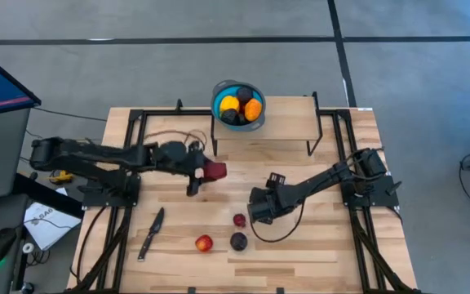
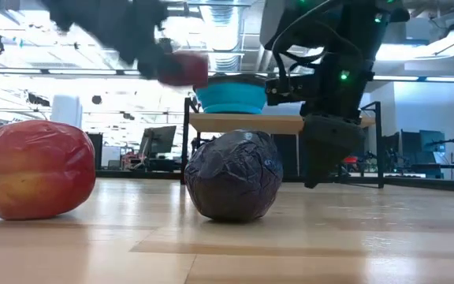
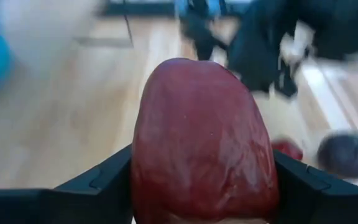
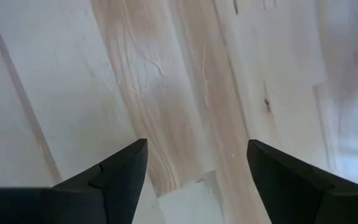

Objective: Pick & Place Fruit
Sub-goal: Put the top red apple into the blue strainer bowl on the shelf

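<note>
A bowl (image 1: 238,103) of fruit sits on a shelf (image 1: 284,131) at the worktop's (image 1: 317,245) far edge, three fruit pieces (image 1: 238,241) lie near, a knife (image 1: 151,233) to their left.

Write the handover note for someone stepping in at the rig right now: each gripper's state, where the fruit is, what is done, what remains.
Left gripper: shut on a red fruit, held above the table between the shelf and the loose pieces.
Right gripper: open, empty, pointing down at bare wood near the table's middle.
Done: several pieces, orange, yellow and dark, already lie in the blue bowl on the raised shelf.
Left: bowl the held fruit, then the three on the table: small red fruit, dark purple fruit, red-and-yellow fruit.
The knife lies at the front left.
</note>
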Available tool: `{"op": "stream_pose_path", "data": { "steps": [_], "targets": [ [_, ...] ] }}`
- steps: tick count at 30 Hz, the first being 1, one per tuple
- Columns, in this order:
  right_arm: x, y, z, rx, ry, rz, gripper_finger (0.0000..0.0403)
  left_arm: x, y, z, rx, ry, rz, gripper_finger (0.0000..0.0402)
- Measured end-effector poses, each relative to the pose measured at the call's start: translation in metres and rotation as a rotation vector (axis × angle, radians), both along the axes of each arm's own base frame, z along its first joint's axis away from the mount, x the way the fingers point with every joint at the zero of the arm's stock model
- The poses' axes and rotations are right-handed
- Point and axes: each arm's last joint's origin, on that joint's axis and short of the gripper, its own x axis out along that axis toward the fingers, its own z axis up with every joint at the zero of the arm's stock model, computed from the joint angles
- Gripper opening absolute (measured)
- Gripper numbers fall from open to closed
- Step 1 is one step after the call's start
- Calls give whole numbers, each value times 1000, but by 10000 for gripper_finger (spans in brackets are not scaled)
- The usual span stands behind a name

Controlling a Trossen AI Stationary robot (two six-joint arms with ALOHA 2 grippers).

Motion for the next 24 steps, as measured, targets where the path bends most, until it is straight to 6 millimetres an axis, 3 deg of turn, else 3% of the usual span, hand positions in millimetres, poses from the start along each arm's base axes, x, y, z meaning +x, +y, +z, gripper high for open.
{"op": "stream_pose_path", "data": {
  "steps": [5,8,11,14,17,24],
  "targets": [
    [4,-3,1,-18,-45,-10,269,12,27,72,99,-49,161,260],
    [7,-5,2,-37,-71,-18,269,23,58,100,151,-81,247,261],
    [11,-7,3,-50,-116,-27,269,32,97,111,182,-76,353,262],
    [16,-6,4,-46,-165,-24,269,36,134,112,179,-66,460,262],
    [20,-5,5,-49,-207,-3,269,38,164,98,135,-26,518,263],
    [23,-4,6,-59,-235,11,269,40,195,73,58,21,594,263]
  ]
}}
